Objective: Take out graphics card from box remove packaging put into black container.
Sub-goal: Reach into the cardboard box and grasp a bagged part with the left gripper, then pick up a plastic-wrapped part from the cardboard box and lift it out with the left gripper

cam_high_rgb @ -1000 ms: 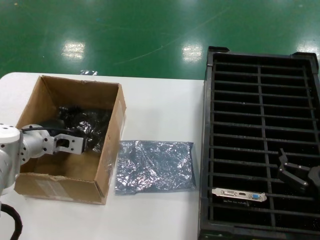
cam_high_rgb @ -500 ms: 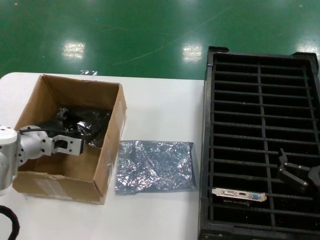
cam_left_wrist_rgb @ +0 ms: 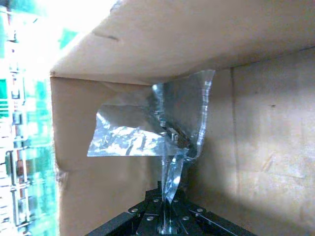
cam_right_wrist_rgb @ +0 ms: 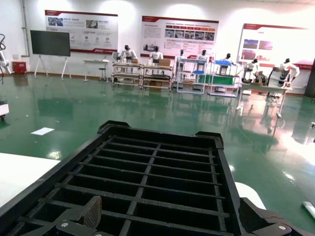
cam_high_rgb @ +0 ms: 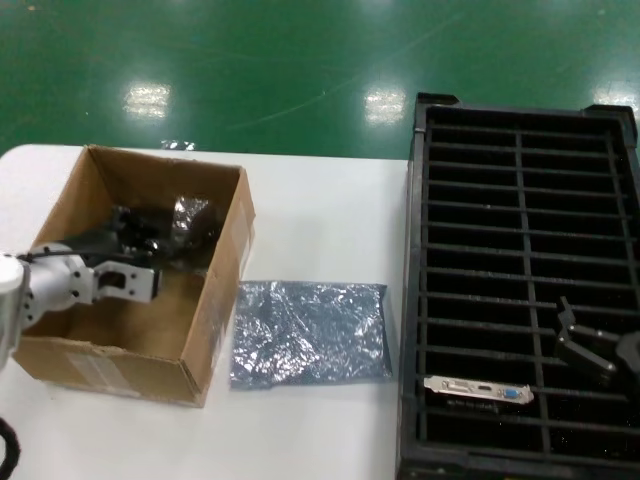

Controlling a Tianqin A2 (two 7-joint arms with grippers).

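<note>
The left tool [cam_left_wrist_rgb: 167,216] is being kept closed on a thin fold of a shiny bagged item [cam_left_wrist_rgb: 152,130] inside the box [cam_high_rgb: 215,300], with its fingers pressed together on the plastic. In the left wrist view the crinkled silver bag is being held up in front of the cardboard wall. The left arm is being reached in over the near left rim of the box, its wrist angled toward the far right corner. The right tool [cam_high_rgb: 590,345] is being held with its fingers spread apart, gripping nothing, over the near right part of the black container [cam_high_rgb: 415,250]. A graphics card [cam_high_rgb: 478,389] is sitting in a near slot of that container, its silver bracket facing up. An emptied packaging [cam_high_rgb: 310,332] is lying flat on the table [cam_high_rgb: 320,210], between the box and the container.
</note>
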